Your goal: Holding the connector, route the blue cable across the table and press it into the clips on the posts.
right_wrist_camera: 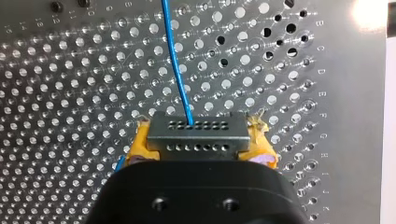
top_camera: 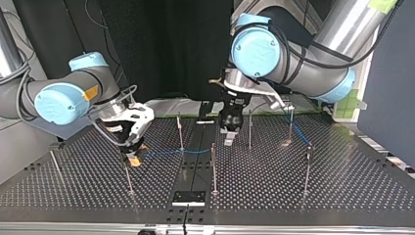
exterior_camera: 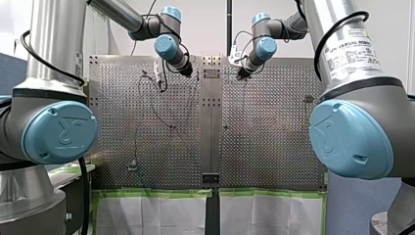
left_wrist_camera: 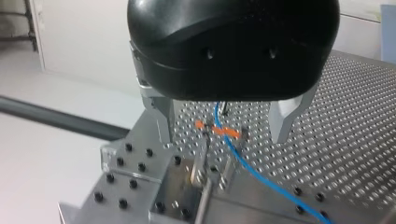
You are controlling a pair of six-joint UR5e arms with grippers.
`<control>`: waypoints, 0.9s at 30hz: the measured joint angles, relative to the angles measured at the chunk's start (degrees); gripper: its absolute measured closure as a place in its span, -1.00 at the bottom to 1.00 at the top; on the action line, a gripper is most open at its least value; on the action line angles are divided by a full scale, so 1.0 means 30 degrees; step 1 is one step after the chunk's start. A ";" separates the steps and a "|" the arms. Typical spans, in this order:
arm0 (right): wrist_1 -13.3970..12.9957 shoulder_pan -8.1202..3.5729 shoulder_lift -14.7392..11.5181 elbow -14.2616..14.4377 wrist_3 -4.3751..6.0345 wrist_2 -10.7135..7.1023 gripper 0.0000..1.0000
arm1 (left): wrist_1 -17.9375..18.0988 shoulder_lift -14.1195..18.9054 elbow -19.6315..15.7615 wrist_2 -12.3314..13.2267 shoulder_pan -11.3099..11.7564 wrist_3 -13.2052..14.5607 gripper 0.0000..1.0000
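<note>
My right gripper has its yellow pads shut on the grey connector, and the blue cable leaves the connector's holes and runs ahead over the perforated plate. At the top view's left this gripper hangs low beside a thin post, with the blue cable trailing across the middle seam toward the far right. My left gripper is open, its metal fingers wide apart with nothing between them. It hovers above the cable near the centre posts.
Several thin upright posts stand across the perforated table. A black bracket sits at the near middle seam, and a raised metal block lies under my left gripper. Green tape lines the table's edge in the front view.
</note>
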 joint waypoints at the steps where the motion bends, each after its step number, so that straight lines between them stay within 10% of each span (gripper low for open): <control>1: -0.0001 -0.0008 0.0001 0.0000 0.0000 0.0000 1.00 | 0.0102 -0.0005 0.0013 -0.0121 -0.0134 0.0055 -1.00; 27: -0.0002 -0.0061 0.0017 0.0006 -0.0001 -0.0070 1.00 | -0.0287 -0.2802 0.3613 -0.3985 -0.4264 0.1025 -1.00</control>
